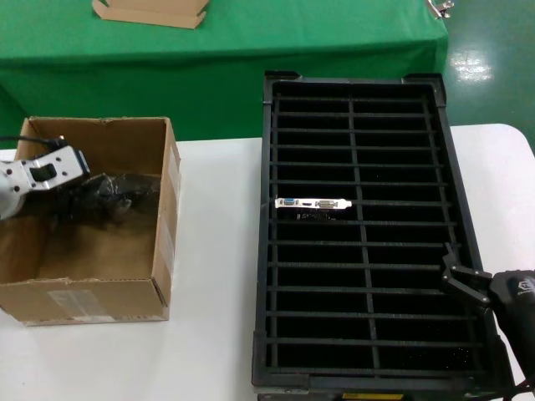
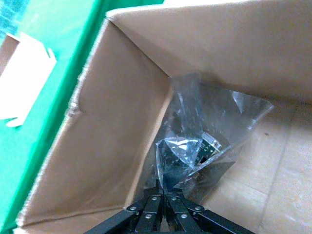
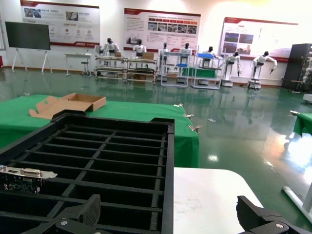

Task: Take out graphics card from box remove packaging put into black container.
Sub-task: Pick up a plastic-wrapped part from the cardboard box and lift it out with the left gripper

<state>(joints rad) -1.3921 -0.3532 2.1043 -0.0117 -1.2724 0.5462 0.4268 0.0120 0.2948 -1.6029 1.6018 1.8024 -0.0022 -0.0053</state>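
Open top on the box, ribbed slots in the tray, bare bench between them.

The box (image 1: 92, 251) is open above, but its four tall walls hem in the left gripper (image 2: 161, 195), which is shut on the packaging (image 2: 204, 141) filling the inner corner. White bench (image 1: 213, 251) between the box and the black container (image 1: 368, 88) lies bare. Thin ribs split the container into narrow slots; one mid-row slot holds a graphics card (image 1: 313, 203), the others are open. The right gripper (image 1: 456, 276), jaws apart, sits over the near right rim.
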